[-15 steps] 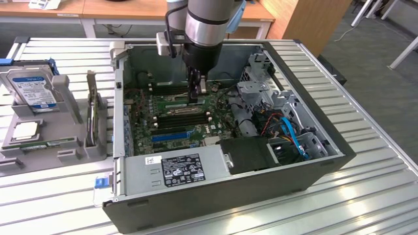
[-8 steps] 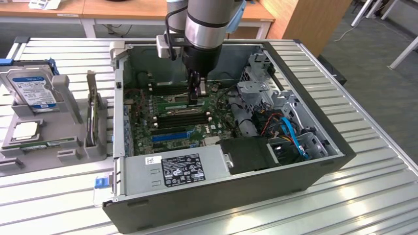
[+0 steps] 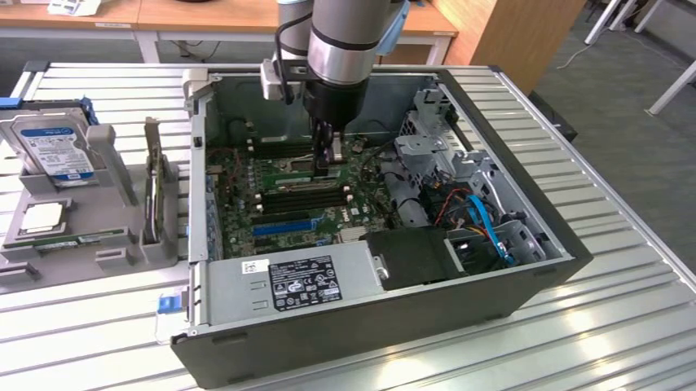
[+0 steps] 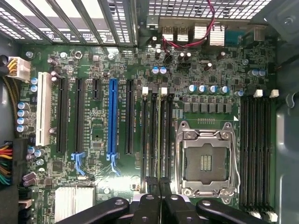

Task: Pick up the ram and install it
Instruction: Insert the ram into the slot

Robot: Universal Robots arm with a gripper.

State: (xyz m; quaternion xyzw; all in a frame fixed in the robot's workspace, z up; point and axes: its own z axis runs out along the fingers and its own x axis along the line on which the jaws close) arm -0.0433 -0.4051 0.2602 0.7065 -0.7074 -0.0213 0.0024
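table (image 3: 620, 326): ribbed metal, open computer case (image 3: 381, 346) on it
claw (image 3: 329, 165): low inside the case, pinched almost closed on the ram (image 4: 161, 135)
ram: edge-on along a memory slot beside the processor socket (image 4: 205, 161); seated or not, cannot tell

Centre frame: open case (image 3: 381, 346) on table (image 3: 609, 342); left edge: hard drive (image 3: 52, 151) in tray (image 3: 114, 259), processor (image 3: 41, 216) below; gripper (image 3: 329, 165) gripping ram (image 4: 161, 135) inside case

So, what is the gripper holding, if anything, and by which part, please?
Apparently the ram, seen edge-on, pinched along its top edge by the shut gripper over the memory slots.
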